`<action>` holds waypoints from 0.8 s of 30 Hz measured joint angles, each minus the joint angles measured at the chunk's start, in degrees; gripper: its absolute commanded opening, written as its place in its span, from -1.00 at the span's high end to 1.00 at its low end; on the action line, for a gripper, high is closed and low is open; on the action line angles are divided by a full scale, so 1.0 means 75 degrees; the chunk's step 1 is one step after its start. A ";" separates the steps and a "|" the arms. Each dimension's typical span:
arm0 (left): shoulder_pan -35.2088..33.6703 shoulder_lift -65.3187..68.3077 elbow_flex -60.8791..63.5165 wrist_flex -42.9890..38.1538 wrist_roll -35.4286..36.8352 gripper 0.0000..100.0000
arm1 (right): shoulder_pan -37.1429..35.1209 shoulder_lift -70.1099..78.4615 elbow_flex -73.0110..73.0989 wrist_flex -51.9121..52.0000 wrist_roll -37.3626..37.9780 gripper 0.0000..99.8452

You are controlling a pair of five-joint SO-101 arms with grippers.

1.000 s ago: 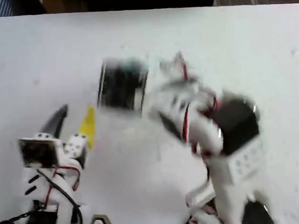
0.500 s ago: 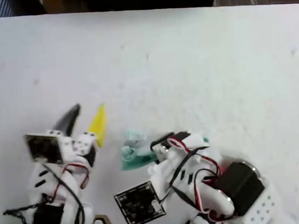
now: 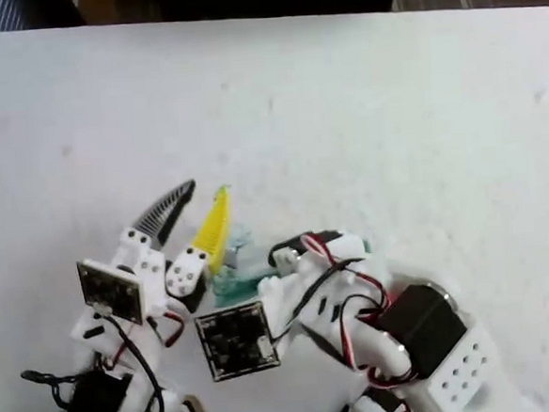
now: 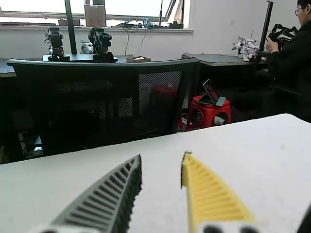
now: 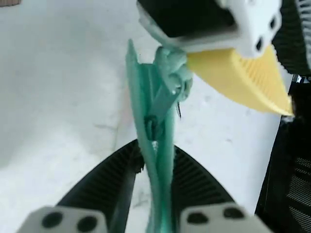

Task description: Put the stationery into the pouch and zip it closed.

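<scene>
The right tool [image 5: 154,145] was closed on the pouch [image 5: 146,92], its two dark jaws pinching the thin teal edge. The white surface [image 3: 391,113] carried both arms near its front edge, drawn close together, with the pouch between them in the high view. The left tool [image 4: 160,162] stood well open with nothing in it, one grey finger and one yellow. It was aimed across the surface past the pouch, probably waiting to take the other end once the right arm had steadied it. The pouch stood on edge in the right tool's grip rather than lying flat, which I judged would present its long side and zip to the other arm. Its far end was crumpled just beside the yellow finger [image 5: 243,77]; whether the two touched could not be told. Whether anything lay inside the pouch could not be told either. A small dark piece [image 5: 150,127] on its edge may have been the zip pull.
</scene>
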 measured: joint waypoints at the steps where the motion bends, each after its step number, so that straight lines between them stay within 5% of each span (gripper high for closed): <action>1: 0.0023 0.0000 0.0000 0.0000 0.0000 0.67 | 0.0000 0.0070 -0.0012 0.0000 0.0094 0.97; 9: 0.0469 -0.0047 0.0094 0.0059 -0.0750 0.67 | 0.0762 0.2145 -0.1676 -0.0176 0.0199 0.97; 24: 0.0610 0.0035 -0.0399 0.2473 -0.1453 0.67 | 0.2274 0.4419 -0.3927 -0.0141 -0.0469 0.96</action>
